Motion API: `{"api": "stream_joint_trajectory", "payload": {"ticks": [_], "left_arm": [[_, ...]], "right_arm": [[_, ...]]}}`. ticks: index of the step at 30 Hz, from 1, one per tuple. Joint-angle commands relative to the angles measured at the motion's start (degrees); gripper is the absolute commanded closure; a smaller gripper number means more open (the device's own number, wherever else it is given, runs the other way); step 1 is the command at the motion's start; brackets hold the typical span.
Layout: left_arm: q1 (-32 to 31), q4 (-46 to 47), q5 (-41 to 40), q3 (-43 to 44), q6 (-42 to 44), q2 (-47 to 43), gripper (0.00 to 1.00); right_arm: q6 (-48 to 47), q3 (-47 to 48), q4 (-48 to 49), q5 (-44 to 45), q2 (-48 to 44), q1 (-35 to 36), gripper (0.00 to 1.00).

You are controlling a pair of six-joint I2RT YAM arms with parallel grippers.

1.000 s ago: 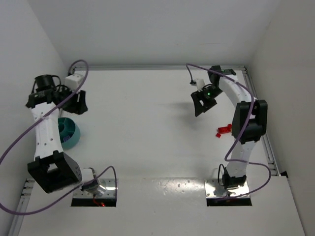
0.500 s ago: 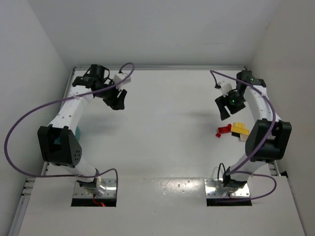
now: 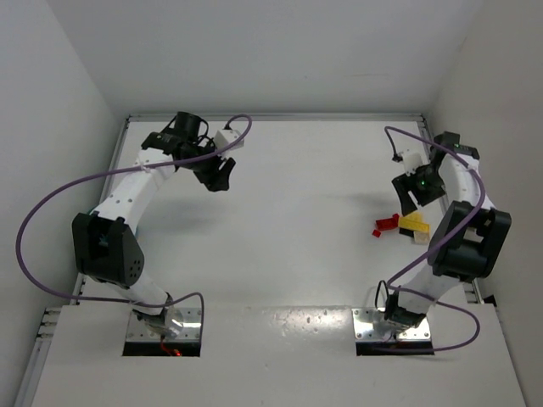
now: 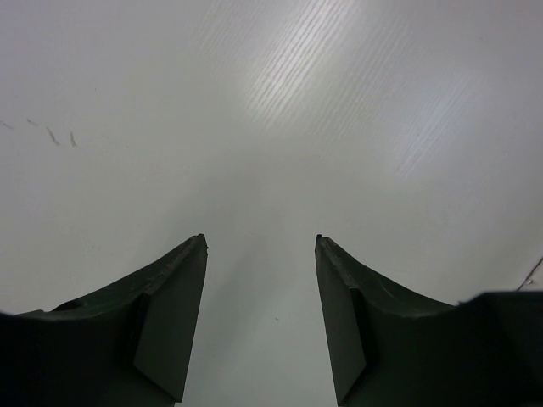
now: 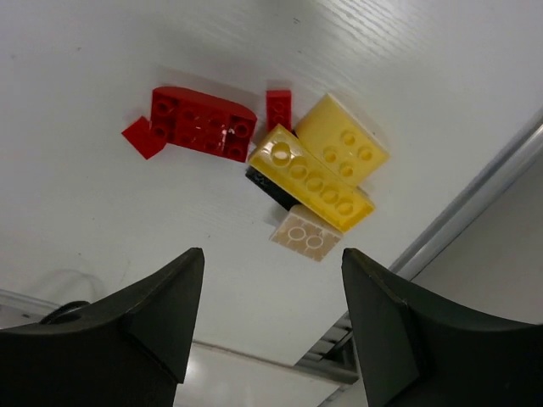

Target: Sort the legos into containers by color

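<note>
**Right pincer arrives over the bricks**

My right pincer (image 5: 271, 253) has swung outward and hangs wide and empty. The bricks (image 5: 288, 161) lie just beyond its tips, so picking can begin. My left pincer (image 4: 260, 242), also wide, has left the bowl, now hidden.

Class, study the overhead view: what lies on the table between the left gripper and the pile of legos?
Nothing. The top view shows only a bare stretch of white table between the left gripper and the legos.
</note>
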Motion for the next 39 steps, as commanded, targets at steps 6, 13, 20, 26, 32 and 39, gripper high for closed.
{"api": "stream_joint_trajectory", "payload": {"ticks": [6,13,20,26,32,39], "left_arm": [[-1.5,1.9,1.4,-0.4,1.1,-1.1,0.40],[-2.5,1.9,0.2,0.2,-0.8,-0.5,0.40],[-3.6,1.4,-1.7,0.7,-3.2,-0.5,0.40],[-4.6,1.4,-3.4,1.9,-4.3,-0.5,0.40],[-5.8,1.4,-4.7,2.9,-5.6,0.6,0.40],[-5.8,1.4,-5.8,3.6,-6.6,1.7,0.40]], "right_arm": [[-29.6,0.2,-6.8,-16.3,0.7,1.2,0.33],[-45.4,1.5,-11.8,-15.1,6.9,3.9,0.32],[-54.3,-0.7,-7.8,-11.8,10.6,5.0,0.28],[-60.9,-0.5,-7.6,-9.1,12.6,5.5,0.27],[-62.0,-1.9,-4.3,-7.9,14.6,6.1,0.27],[-62.0,-3.1,-2.6,-7.8,15.6,6.6,0.27]]}}
